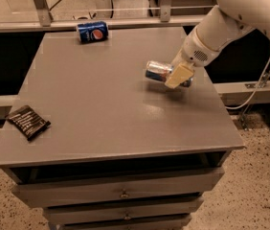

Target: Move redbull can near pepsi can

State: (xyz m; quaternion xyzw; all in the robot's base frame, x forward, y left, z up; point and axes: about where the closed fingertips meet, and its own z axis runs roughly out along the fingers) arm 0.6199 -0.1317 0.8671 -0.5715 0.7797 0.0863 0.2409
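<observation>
Sideways, redbull can (155, 71) clamped in end effector (176, 75)

Open middle, crowded edges

The worktop (101, 109) is bare across its centre and lower half. Right of centre, the pincer (177, 78), clamped across the lying redbull can (156, 70), and the white arm (230, 18) behind it block the upper right. The pepsi can (92, 31) lies at the far edge, upper left, with open surface between the two cans. A dark packet (28, 122) sits at the left edge. A ledge (140, 22) with upright posts lines the far side.
</observation>
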